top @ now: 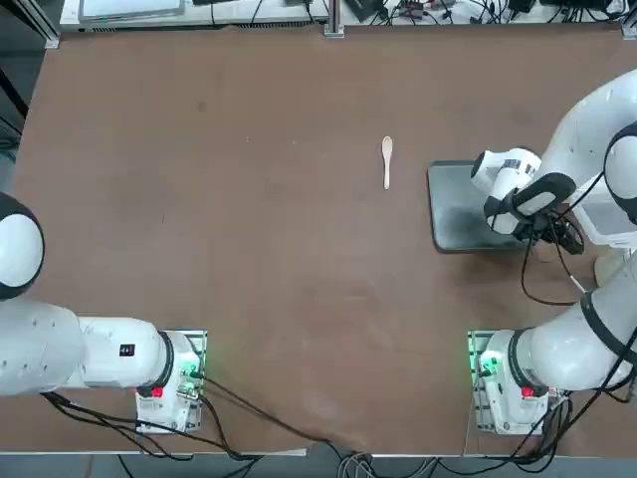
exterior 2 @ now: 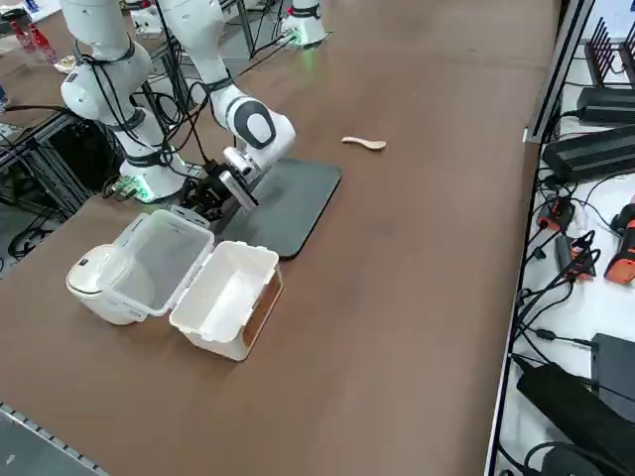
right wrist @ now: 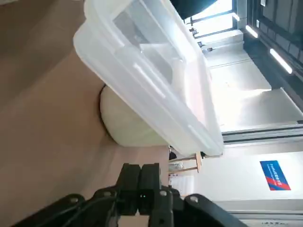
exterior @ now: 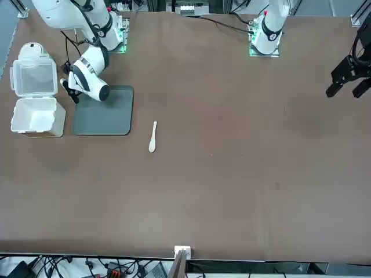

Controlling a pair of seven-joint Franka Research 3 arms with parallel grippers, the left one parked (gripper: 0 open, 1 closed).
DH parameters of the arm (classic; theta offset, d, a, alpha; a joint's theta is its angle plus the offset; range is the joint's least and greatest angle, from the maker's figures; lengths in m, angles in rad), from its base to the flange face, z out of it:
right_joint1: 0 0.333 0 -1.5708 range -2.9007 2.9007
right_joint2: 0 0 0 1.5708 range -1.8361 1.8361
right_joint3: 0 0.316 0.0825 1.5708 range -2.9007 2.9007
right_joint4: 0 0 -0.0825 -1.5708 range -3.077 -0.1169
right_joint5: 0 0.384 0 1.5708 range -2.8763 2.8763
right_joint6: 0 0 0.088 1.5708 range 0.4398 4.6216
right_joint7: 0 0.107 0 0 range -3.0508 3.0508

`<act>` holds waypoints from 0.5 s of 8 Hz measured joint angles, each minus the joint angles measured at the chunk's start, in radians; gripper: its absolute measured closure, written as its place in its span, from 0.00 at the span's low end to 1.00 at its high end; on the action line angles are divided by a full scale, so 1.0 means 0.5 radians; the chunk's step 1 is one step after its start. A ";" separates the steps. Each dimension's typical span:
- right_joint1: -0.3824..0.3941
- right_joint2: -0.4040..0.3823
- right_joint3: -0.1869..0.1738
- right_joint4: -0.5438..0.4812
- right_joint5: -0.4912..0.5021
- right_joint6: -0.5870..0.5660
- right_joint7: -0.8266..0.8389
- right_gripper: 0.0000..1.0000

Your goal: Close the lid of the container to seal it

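You have a dark grey tray lying flat on the brown worktop, with a small pale spoon on the bare surface beside it. A round cream-white object sits apart from both.

Colours on the brown worktop

The worktop is a plain, even brown. The container is milky white and translucent, and its lid is clearer, whitish and see-through. The round object beneath the lid is cream-white. The tray is dark grey, flat and unpatterned. The spoon is pale cream. The right arm is glossy white with black joints and black cables, its hand is black, and green light glows at its base.
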 joint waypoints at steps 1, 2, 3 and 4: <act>0.000 0.000 -0.002 -0.003 -0.021 -0.020 0.000 0.99; -0.001 0.000 -0.006 -0.005 -0.051 -0.037 0.000 0.99; -0.004 0.000 -0.010 -0.008 -0.087 -0.052 0.000 0.99; -0.009 0.000 -0.015 -0.010 -0.135 -0.074 0.000 0.99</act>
